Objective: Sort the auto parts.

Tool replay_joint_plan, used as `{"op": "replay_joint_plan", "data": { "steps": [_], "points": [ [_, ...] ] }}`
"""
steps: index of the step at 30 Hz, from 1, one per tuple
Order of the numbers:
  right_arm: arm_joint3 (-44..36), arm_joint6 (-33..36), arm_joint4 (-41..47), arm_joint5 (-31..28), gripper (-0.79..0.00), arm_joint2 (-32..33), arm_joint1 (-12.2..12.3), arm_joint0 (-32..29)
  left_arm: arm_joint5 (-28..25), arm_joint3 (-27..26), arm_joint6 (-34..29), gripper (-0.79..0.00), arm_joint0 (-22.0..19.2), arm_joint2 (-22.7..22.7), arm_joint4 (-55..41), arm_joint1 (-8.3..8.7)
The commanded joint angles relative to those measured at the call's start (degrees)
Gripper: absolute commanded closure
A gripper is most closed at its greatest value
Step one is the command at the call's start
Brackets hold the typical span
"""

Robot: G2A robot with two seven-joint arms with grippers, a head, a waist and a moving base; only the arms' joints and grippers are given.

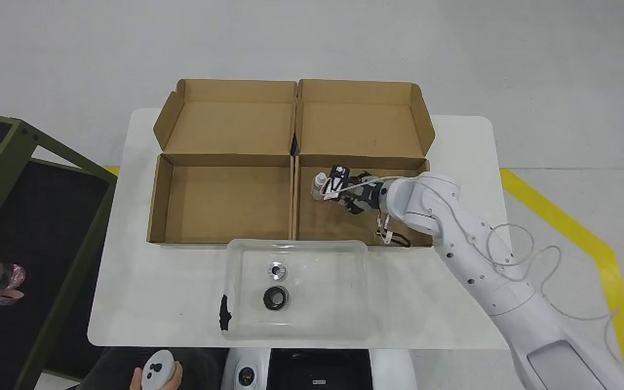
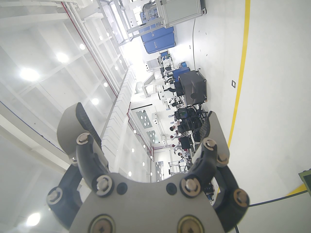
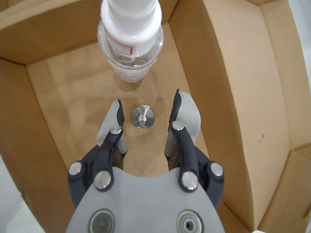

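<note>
The right gripper (image 3: 148, 99) hangs above the right box (image 3: 230, 73). Its jaws are open and hold nothing. A little shiny metal part (image 3: 142, 118) lies on the box floor below the jaws, and a white tube part (image 3: 131, 37) sits just beyond it. The left gripper (image 2: 145, 112) points out into the room, and its jaws are open and empty too. In the clear tray (image 1: 331, 292) on the counter (image 1: 127, 292), a silver part (image 1: 279, 270) and a black ring (image 1: 277, 297) wait to be sorted. I think the arm could knock the metal part or the white tube part if it swings sideways once it is low. It could also catch the box wall and drag the box. If the jaws close now, they would grab nothing.
</note>
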Motion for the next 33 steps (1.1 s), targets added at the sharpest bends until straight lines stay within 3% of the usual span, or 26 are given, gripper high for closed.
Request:
{"op": "replay_joint_plan", "data": {
  "steps": [1,11,17,25,33],
  "points": [
    [-2.31,0.37,0.26,-0.10,-0.385,1.30,0.40,-1.20,0.00,0.00,0.00,-0.785,0.00,0.00,0.00,0.00],
    [-19.15,2.12,2.53,-1.42,-0.428,9.95,3.06,-11.73,0.00,0.00,0.00,-0.785,0.00,0.00,0.00,0.00],
    [-28.11,0.91,3.37,-1.83,-0.437,11.40,3.84,-17.80,0.00,0.00,0.00,-0.785,0.00,0.00,0.00,0.00],
    [-34.74,-1.36,1.66,-1.58,-0.437,6.99,3.80,-22.43,0.00,0.00,0.00,-0.785,0.00,0.00,0.00,0.00],
    [-33.56,-2.88,-1.38,-1.39,-0.425,-1.85,2.54,-21.19,0.00,0.00,0.00,-0.785,0.00,0.00,0.00,0.00]
  ]
}}
